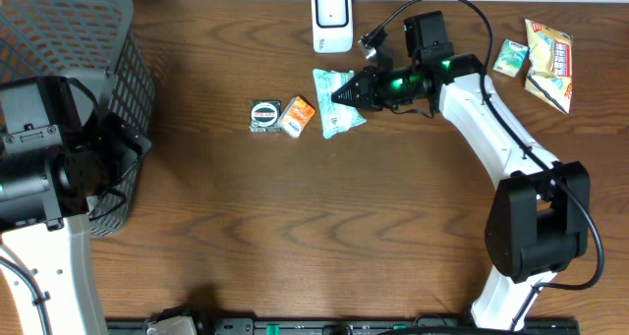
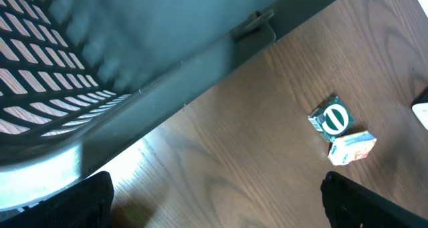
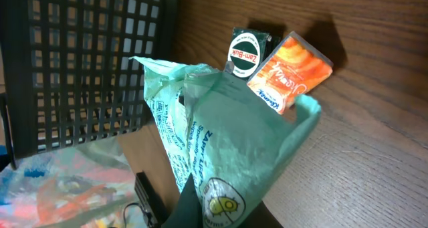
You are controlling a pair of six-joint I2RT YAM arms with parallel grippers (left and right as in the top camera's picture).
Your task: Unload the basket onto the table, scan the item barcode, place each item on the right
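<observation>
My right gripper (image 1: pixel 346 93) is shut on a pale green wipes packet (image 1: pixel 334 103), gripping its right edge well above the wooden table. In the right wrist view the packet (image 3: pixel 231 138) fills the middle, pinched at the bottom between my dark fingers (image 3: pixel 197 208). A white barcode scanner (image 1: pixel 332 21) stands at the table's back edge, a short way behind the packet. My left gripper (image 1: pixel 136 146) hovers open beside the basket at the far left. Its fingertips (image 2: pixel 87 201) stand wide apart with only bare table between them.
A square green box (image 1: pixel 265 115) and an orange tissue pack (image 1: pixel 296 116) lie just left of the held packet. A dark mesh basket (image 1: pixel 59 40) fills the back left corner. Snack packets (image 1: pixel 545 60) and a small green packet (image 1: pixel 510 57) lie at the back right.
</observation>
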